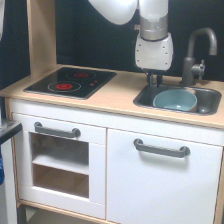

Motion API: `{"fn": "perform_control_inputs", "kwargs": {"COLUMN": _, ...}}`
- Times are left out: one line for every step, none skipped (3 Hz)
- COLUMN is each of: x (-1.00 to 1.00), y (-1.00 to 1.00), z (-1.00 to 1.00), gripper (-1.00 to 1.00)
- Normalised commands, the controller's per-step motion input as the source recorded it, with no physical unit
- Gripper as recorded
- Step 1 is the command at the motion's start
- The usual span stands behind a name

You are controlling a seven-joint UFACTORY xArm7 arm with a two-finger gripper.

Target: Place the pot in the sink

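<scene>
Gripper [154, 79]: upper right of centre, hanging from the white arm [152, 30]. Dark fingers point down at the sink's back-left rim. Too small and blurred to tell how far apart they stand; nothing visibly held between them.

Pot [175, 100]: right of centre, lying inside the sink, open side up, light-blue interior showing. Just right of and below the fingertips; whether they touch its rim cannot be told.

Sink [212, 106]: dark basin set in the pale countertop [117, 95], right side of frame. Pot occupies most of its left and middle.

Faucet [196, 55]: upper right, curved, rising behind the basin, near the arm's wrist.

Stove [70, 81]: left of centre, black, red rings, well apart from the pot.

Status, judged: placement looks essentially complete.

Risks, judged:
- Fingers close to the pot rim; a sideways retreat could catch it and tip or drag the pot.
- A swing toward frame right could knock the wrist against the faucet.
- If a finger remains hooked on the rim, lifting would carry the pot back out.
</scene>
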Motion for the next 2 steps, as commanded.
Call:
{"fn": "perform_control_inputs", "kwargs": {"x": -0.07, "y": -0.1, "z": 0.41, "gripper": 1.0}}
{"fn": "perform_control_inputs", "kwargs": {"x": -0.19, "y": -0.09, "z": 0.53, "gripper": 1.0}}
